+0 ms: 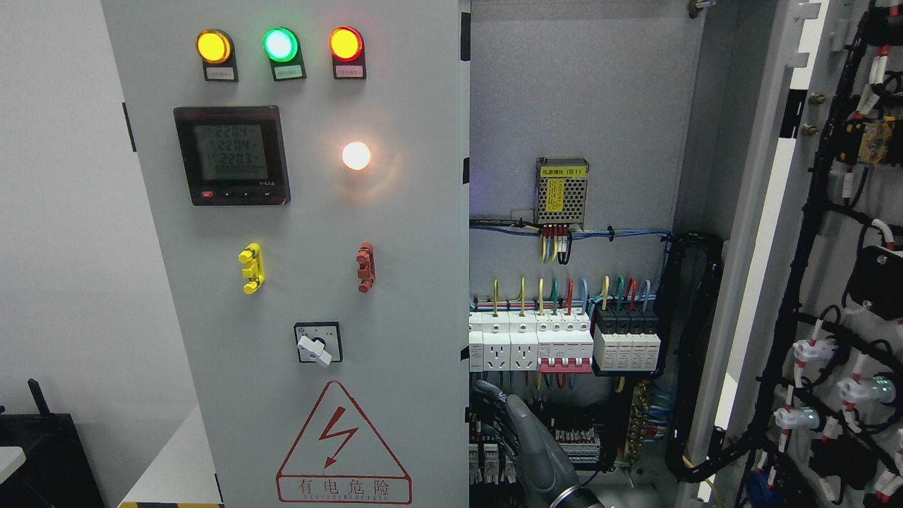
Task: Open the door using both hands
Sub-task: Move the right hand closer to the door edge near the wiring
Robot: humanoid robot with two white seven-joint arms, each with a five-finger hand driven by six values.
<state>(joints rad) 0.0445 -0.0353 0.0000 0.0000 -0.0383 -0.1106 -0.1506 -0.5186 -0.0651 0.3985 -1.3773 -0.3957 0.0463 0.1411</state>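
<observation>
A grey electrical cabinet fills the view. Its left door (395, 282) is closed and carries four lamps, a meter, two small handles and a rotary switch. The right door (839, 282) stands swung open at the far right, with its wired inner side showing. My right hand (497, 413), grey, comes up from the bottom edge just right of the middle. It sits inside the open compartment, right against the free edge of the left door (465, 395). Its back faces the camera. The left hand is out of view.
The open compartment (578, 106) holds a power supply (562, 192), breakers and sockets (564, 342) and terminal rows close above and beside my hand. Black cable bundles (695, 353) run down its right side. A white wall and a dark box (42, 458) lie left.
</observation>
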